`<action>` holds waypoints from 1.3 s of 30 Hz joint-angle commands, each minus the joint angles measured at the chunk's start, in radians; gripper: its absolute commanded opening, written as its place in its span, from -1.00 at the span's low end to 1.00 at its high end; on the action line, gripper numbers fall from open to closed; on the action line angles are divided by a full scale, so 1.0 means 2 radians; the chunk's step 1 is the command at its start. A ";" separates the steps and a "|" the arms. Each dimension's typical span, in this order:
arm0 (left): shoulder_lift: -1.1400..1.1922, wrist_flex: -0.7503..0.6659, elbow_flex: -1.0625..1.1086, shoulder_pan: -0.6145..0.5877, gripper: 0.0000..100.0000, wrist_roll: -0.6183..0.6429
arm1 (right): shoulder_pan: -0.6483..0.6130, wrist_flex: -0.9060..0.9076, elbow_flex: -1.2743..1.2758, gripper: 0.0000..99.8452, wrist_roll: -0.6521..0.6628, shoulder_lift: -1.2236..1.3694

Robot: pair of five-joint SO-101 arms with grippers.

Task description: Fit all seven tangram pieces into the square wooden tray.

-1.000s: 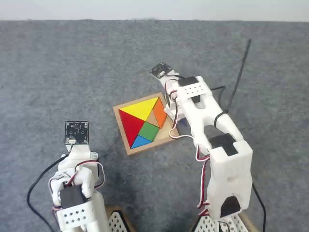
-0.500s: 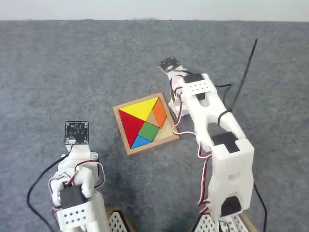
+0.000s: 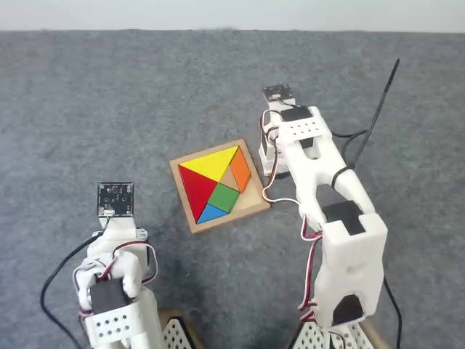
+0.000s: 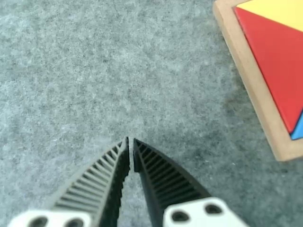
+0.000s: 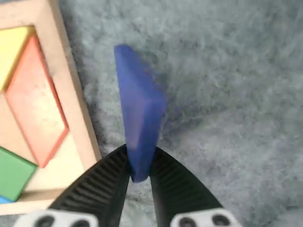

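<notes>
A square wooden tray (image 3: 229, 220) is seen lying on a grey felt-covered table (image 3: 109, 94). Six flat pieces are seated inside the tray: a large yellow triangle (image 3: 211, 163), a large red triangle (image 3: 196, 193), an orange parallelogram (image 3: 240, 167), a green square (image 3: 224, 197), a small light-blue triangle (image 3: 211, 213) and a small tan triangle (image 3: 230, 178). A bare patch of tray floor is left along the side bordered by the orange parallelogram and the green square. Just outside that side of the tray, a dark blue flat wooden piece (image 5: 139, 118) is held on edge, pinched at one end between the jaws of the right gripper (image 5: 140, 163). Whether the felt is touched by it cannot be told. The left gripper (image 4: 130, 142) is held over the felt off the tray's red-triangle side, apart from the rim. Its jaws are pressed almost together with nothing between them.
</notes>
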 commanded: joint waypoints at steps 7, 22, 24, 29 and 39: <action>-0.009 0.002 -0.004 -0.002 -0.97 -0.005 | -0.023 0.010 -0.007 -0.53 0.003 -0.033; -0.009 0.002 -0.004 -0.002 -0.97 -0.005 | -0.013 -0.010 -0.117 -0.58 0.262 0.027; -0.009 0.002 -0.004 -0.002 -0.97 -0.005 | -0.012 -0.010 -0.117 -0.63 0.279 0.045; -0.009 0.002 -0.004 -0.002 -0.97 -0.005 | 0.004 -0.012 -0.118 -0.64 0.282 0.070; -0.009 0.002 -0.004 -0.002 -0.97 -0.005 | 0.037 -0.011 -0.118 -0.64 0.249 0.076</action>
